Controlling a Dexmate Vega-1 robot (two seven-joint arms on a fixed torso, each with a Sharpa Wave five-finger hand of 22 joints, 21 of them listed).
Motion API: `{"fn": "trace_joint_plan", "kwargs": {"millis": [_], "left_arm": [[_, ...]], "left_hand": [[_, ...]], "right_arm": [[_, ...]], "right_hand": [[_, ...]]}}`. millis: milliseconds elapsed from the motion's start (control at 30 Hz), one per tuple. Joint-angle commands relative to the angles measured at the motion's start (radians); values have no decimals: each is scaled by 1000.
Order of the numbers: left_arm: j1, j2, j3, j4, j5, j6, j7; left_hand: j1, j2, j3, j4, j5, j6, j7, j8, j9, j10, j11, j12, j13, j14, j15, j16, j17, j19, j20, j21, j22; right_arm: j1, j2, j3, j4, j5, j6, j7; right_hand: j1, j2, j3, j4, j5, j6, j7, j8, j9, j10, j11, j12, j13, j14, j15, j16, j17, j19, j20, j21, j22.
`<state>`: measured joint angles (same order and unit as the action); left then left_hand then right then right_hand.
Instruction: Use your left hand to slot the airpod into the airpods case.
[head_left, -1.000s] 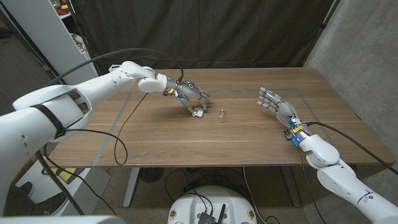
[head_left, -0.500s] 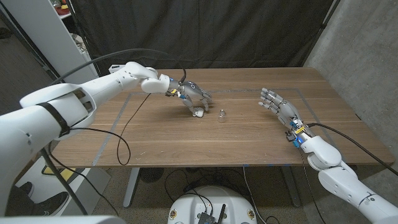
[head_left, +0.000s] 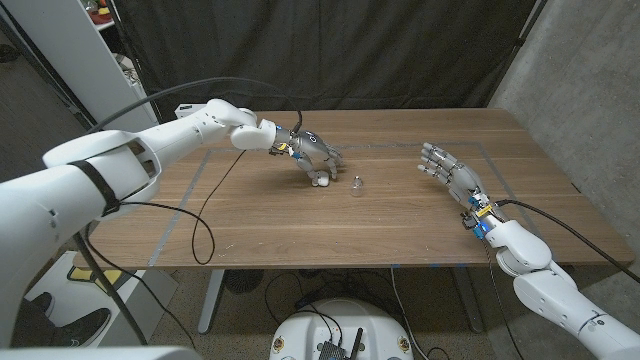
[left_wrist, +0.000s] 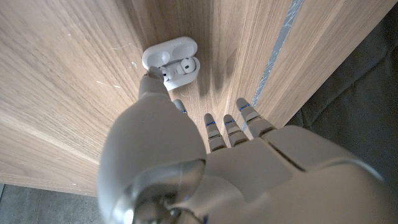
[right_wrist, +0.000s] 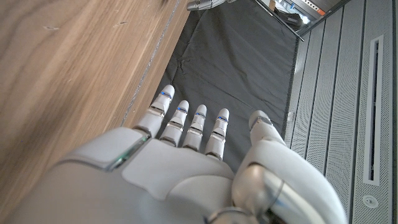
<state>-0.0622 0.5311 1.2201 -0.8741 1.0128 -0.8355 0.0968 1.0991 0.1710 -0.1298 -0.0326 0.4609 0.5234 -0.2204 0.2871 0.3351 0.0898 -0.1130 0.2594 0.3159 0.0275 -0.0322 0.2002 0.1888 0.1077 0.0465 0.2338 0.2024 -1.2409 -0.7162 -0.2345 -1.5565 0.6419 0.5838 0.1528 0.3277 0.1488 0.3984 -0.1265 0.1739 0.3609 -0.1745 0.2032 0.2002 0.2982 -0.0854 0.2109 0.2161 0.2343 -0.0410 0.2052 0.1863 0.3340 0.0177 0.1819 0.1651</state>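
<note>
1. Since a second ago your left hand (head_left: 313, 155) has edged slightly toward the table's middle and the left arm has reached further in; the right hand (head_left: 448, 166) has not shifted.
2. Your left hand is over the airpods case (left_wrist: 171, 58), fingers curled downward — in the left wrist view the thumb tip touches the rim of the open case, and nothing is pinched in the hand.
3. That view shows the case lying open on the wooden table (head_left: 250, 220), lid flipped back, with the airpod (left_wrist: 181, 66) sitting in one of its wells. Whether it is pushed fully home, you cannot tell from here.
4. A small pale object (head_left: 357, 183) lies on the wood just beside the left hand, toward the right hand; it is too small to identify.
5. Your right hand waits well apart, fingers spread and holding nothing.
6. Judged from this, the slotting looks nearly done — what remains is likely a seating press and pulling the hand clear.
</note>
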Motion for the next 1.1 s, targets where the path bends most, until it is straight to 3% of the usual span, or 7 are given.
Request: {"fn": "trace_joint_plan", "kwargs": {"millis": [33,367,733,800,833,933,1100], "left_arm": [[-16,-24,23,31,-16,-9,6],[-29,-39,37,55,-29,-12,10],[-3,23,-19,-54,-72,24,-34],[0,31,-26,-64,-73,24,-53],[1,35,-29,-66,-76,21,-62],[13,54,-47,-99,-85,31,-93],[41,80,-82,-156,-99,61,-149]], "left_hand": [[6,15,14,18,-12,99,0,39,9,28,-20,18,1,23,-82,7,1,18,-1,12,6],[21,14,49,41,-35,296,0,98,4,83,-41,34,0,82,-107,13,-1,30,3,21,7],[-18,42,78,108,-41,203,0,36,-14,94,-31,34,1,104,-112,18,10,36,2,28,10],[-26,54,122,142,-37,188,-3,20,-21,96,-22,34,2,105,-109,20,16,35,4,31,13],[26,42,248,152,-40,181,-3,2,-29,89,-14,29,3,107,-112,19,20,29,-3,36,16],[130,21,422,96,-104,183,-4,-19,-39,88,-8,23,5,105,-98,5,9,26,17,46,16],[40,-61,356,91,-224,212,-3,-25,-49,90,-30,16,3,100,-112,-2,-1,23,-3,46,7]], "right_arm": [[6,10,1,18,13,11,15],[5,8,3,24,15,13,20],[16,9,-1,26,11,9,23],[22,10,-3,28,10,7,26],[24,10,-4,28,10,4,25],[27,8,-6,26,10,-3,24],[33,5,-7,21,11,-13,24]], "right_hand": [[-14,0,-1,0,2,7,0,-1,2,7,-1,-1,3,-1,-105,2,3,-5,3,5,4],[-22,-3,-1,4,2,8,3,-1,2,7,5,-1,3,0,-105,0,2,-4,4,5,4],[-25,-3,0,5,3,7,6,-2,2,7,2,-1,3,1,-105,-1,0,-5,3,5,4],[-25,-4,1,5,3,7,5,-2,2,6,3,-2,3,1,-104,-2,0,-5,3,6,4],[-26,-3,1,6,3,7,5,-2,2,5,0,-2,3,1,-104,-2,0,-5,4,5,4],[-27,-3,1,6,3,7,5,-2,2,7,1,-1,3,1,-105,-2,0,-5,3,6,4],[-27,-3,1,6,4,8,6,-2,2,8,1,-1,3,1,-106,-2,0,-6,3,5,4]]}}
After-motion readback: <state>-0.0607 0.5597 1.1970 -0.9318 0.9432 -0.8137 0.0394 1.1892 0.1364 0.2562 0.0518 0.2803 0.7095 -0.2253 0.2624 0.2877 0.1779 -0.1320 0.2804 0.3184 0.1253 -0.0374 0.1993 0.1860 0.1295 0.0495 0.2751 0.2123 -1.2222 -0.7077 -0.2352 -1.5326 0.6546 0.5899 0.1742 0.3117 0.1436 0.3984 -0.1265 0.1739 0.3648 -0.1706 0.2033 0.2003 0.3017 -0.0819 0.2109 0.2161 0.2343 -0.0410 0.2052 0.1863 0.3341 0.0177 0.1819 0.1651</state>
